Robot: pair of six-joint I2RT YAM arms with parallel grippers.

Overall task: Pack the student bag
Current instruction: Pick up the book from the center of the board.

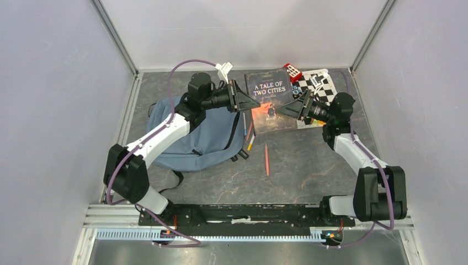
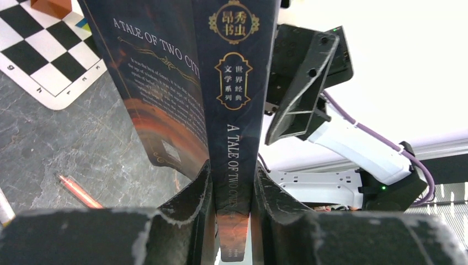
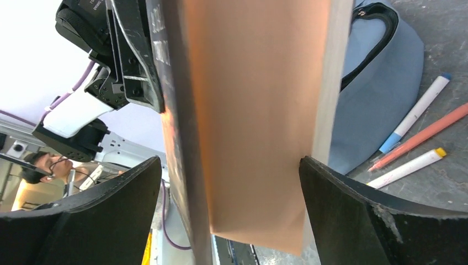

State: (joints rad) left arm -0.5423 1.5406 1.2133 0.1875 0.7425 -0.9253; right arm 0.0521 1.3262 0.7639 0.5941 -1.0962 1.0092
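Note:
The blue-grey student bag (image 1: 204, 138) lies flat on the left of the table, partly under my left arm; its zippered edge (image 3: 375, 83) shows in the right wrist view. A dark book, "A Tale of Two Cities" (image 1: 269, 96), is held up off the table between the two arms. My left gripper (image 2: 232, 187) is shut on the book's spine (image 2: 232, 83). My right gripper (image 3: 229, 176) stands open around the book's opposite edge (image 3: 248, 110), where the covers gape and an orange inner leaf shows. In the top view the left gripper (image 1: 251, 103) and the right gripper (image 1: 284, 110) face each other.
An orange pencil (image 1: 267, 160) lies on the table near the middle. Two white markers and another orange pencil (image 3: 425, 135) lie beside the bag. A chessboard mat (image 1: 320, 85) and a red object (image 1: 291, 72) sit at the back right. Walls enclose three sides.

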